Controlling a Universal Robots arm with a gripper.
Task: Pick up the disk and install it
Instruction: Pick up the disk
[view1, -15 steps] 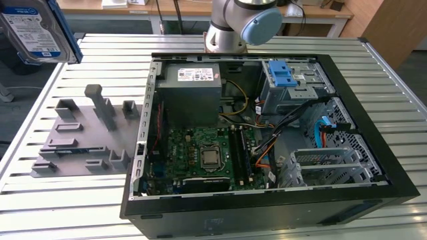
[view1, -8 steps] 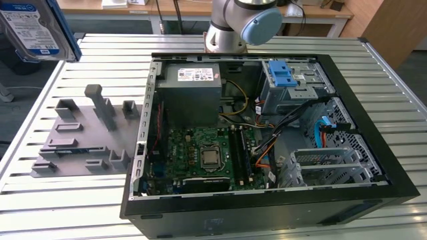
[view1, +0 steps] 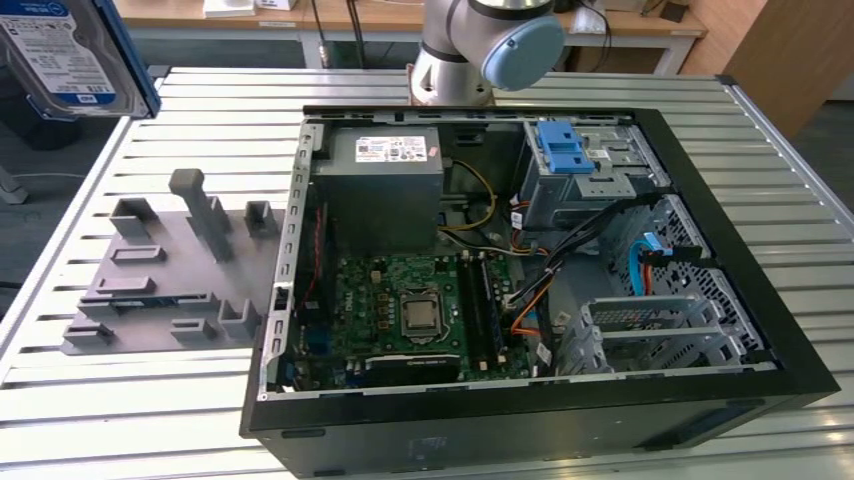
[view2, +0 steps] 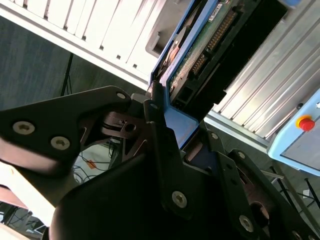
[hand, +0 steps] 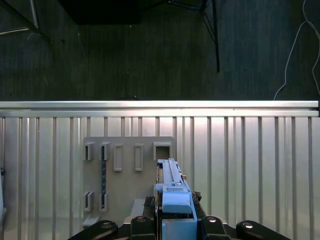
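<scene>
The disk (view1: 63, 52) is seen at the exterior view's upper left. It is clamped by its blue frame in the gripper (view2: 177, 131).

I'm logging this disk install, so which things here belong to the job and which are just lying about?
Job: the disk, clamped in the claw; the open computer case, probably its destination.
Lying about: grey slotted rack; power supply; motherboard.
</scene>
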